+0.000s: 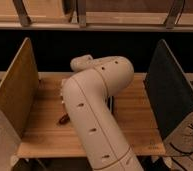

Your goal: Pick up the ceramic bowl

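Note:
My large white arm (97, 95) fills the middle of the camera view and bends over the wooden table (135, 115). My gripper is hidden behind the arm's elbow, somewhere over the table's middle or back. The ceramic bowl is hidden from view. Only the tip of a thin dark-red item (64, 119) shows on the table at the arm's left edge.
A light wooden panel (15, 95) stands along the table's left side and a dark panel (170, 95) along its right. Shelving with metal posts (90, 20) runs across the back. Cables (192, 135) hang at the right of the table.

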Controlling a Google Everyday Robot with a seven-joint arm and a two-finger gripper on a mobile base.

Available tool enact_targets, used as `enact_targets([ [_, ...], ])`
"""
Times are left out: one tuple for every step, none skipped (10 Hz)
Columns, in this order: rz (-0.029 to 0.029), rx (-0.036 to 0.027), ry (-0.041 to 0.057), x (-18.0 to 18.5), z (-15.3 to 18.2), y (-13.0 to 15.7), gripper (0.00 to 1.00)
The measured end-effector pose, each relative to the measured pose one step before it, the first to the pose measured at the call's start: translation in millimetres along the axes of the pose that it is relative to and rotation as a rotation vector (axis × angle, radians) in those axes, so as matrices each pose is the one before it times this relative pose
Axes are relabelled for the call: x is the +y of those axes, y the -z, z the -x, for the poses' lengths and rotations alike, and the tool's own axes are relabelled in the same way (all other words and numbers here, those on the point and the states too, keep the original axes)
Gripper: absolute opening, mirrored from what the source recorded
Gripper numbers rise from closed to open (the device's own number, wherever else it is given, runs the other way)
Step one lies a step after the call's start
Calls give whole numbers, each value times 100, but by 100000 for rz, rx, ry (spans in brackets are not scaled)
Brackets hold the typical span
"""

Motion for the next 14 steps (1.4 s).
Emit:
enact_targets([
  [466,397,-161,68,95,-246,48],
  [360,575,365,94,107,-271,36],
  [60,367,503,43,85,-173,25],
  [19,124,371,37,82,-62,17],
  [-187,2,449,-31,74,60,8],
  [390,-1124,267,108,287,253,1],
  [195,-1056,121,32,187,324,0],
  [337,-3029,368,29,464,928,0],
  [56,-3467,-38,-72,442,1128,0],
  [48,-3802,-4,-54,430,1258,0],
  [379,-4956,78,24,463,1664,0],
  [619,-5528,218,83,469,1961,0],
  [924,-4693,224,218,284,1718,0],
  [944,-4607,750,321,200,1714,0],
])
